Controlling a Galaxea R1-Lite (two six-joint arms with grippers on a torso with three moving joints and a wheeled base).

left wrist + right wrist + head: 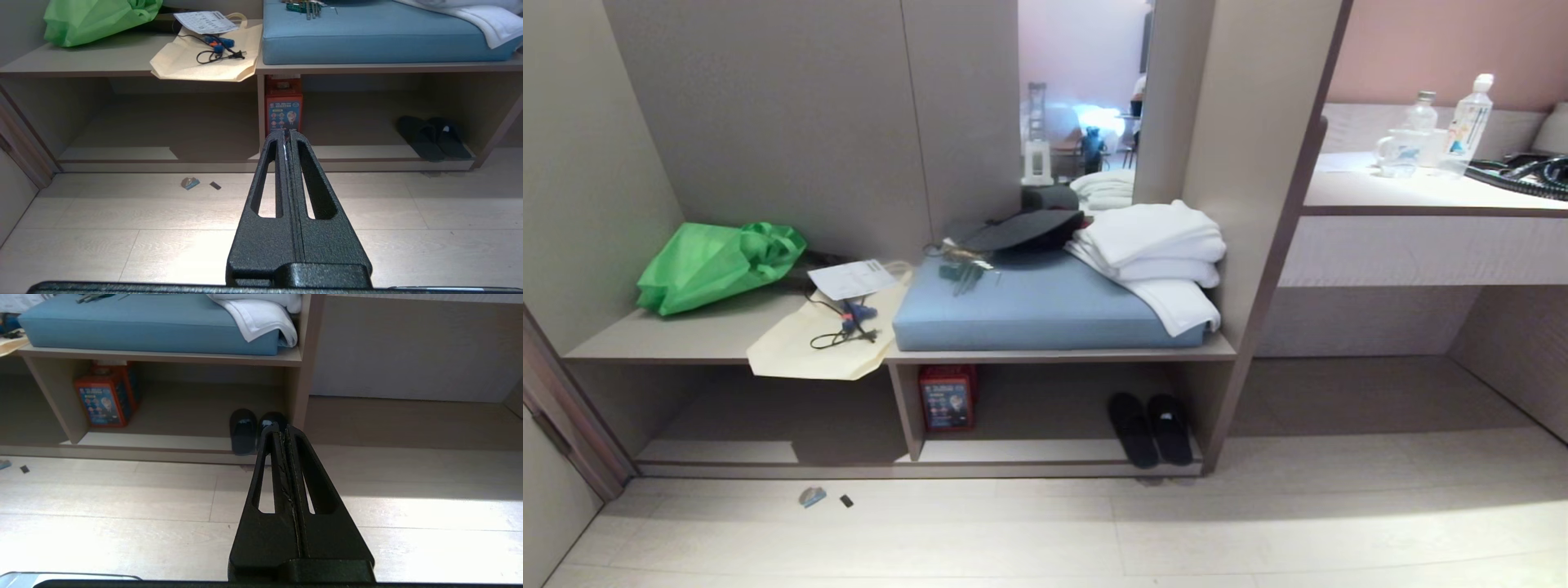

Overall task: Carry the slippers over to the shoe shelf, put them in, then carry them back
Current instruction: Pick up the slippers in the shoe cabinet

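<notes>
Now the biggest thing in the scene is the taupe built-in unit, and low in it is the shoe shelf (1045, 451), a wide open cubby with a pale base board and a vertical divider (907, 408) in the middle. To the right of the unit stands a counter (1421, 196) with clear bottles (1470, 122) and a black coiled cable on it. On the bench board above the cubby lies a blue cushion (1045, 306), and on the right end of the cushion is a pile of folded white towels (1156, 249), with a dark hat (1029, 230) beside them. On the left part of the bench there are a green bag (715, 263) and a cream tote bag (825, 335), which hangs a little over the front edge and carries a paper sheet and a black cord. Inside the cubby, just right of the divider, stands a red box (947, 398). The slippers (1152, 426) lie side by side in the right compartment, close to its right wall, with their front ends at the edge of the base board. The left gripper (287, 134) is above the pale floor in front of the divider, its two fingers pressed together, and it has hold of nothing. The right gripper (282, 428) is above the floor in front of the slippers, fingers pressed together too, and also has hold of nothing. On the floor in front of the left compartment lie two small scraps (813, 496).
</notes>
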